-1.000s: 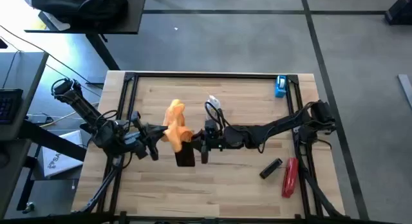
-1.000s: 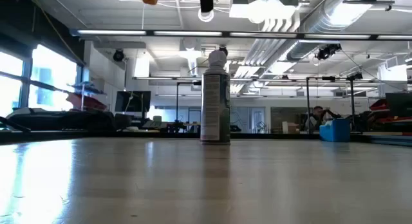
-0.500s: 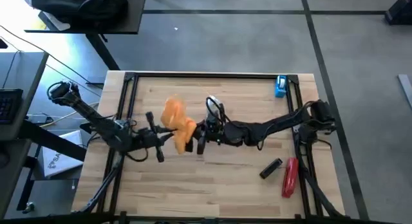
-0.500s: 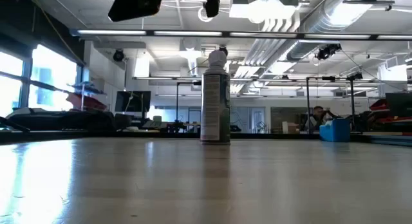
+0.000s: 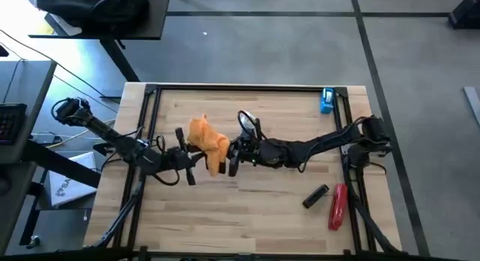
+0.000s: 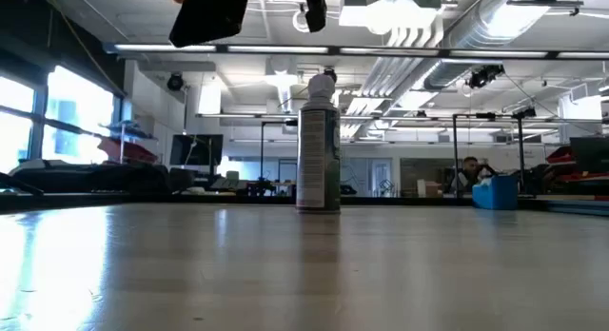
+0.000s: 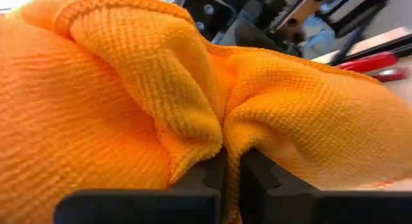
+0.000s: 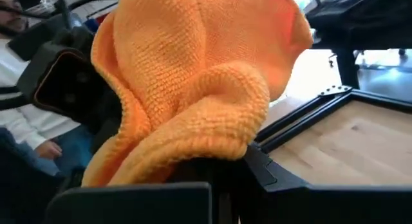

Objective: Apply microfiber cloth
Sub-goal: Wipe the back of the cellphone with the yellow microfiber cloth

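One microfiber cloth (image 5: 208,141) is in view, bunched and orange. Two arms reach over the tabletop (image 5: 255,216), so there are two end effectors: the left end effector (image 5: 193,151) and the right end effector (image 5: 232,154). One spray can (image 6: 319,146) stands upright. One red tool (image 5: 337,206) lies by one small black object (image 5: 315,196). One blue object (image 5: 327,100) sits at a far corner. Two people show beyond the tabletop.

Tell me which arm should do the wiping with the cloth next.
Either, probably. The left gripper is shut on the microfiber cloth; the right gripper is shut on it too.
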You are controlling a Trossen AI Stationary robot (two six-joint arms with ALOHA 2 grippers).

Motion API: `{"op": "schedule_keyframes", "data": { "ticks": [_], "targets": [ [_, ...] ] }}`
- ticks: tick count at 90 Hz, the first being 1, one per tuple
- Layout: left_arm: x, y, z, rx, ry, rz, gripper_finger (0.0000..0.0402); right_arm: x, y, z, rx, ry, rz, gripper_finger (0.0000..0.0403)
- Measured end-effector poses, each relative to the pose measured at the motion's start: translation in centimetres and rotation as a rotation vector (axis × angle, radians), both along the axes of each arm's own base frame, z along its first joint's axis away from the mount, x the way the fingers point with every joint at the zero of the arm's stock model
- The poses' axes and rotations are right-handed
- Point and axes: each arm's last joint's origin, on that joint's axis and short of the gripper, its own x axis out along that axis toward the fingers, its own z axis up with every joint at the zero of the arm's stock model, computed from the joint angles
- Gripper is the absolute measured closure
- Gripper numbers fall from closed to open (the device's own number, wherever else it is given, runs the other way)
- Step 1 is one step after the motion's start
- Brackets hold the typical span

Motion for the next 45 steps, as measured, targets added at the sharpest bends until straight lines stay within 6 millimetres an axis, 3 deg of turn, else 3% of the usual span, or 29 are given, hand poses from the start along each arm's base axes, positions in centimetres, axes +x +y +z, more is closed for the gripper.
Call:
{"op": "schedule_keyframes", "data": {
  "ticks": [25,45],
  "targets": [
    [-0.4,-0.4,-2.3,-0.078,0.164,-0.132,0.0402,0.2,-0.4,0.2,-0.003,-0.031,0.01,0.0403],
    [-0.9,-1.0,-3.8,-0.092,0.177,-0.203,0.0402,0.2,-0.5,0.8,-0.007,-0.086,0.032,0.0403]
  ]
}}
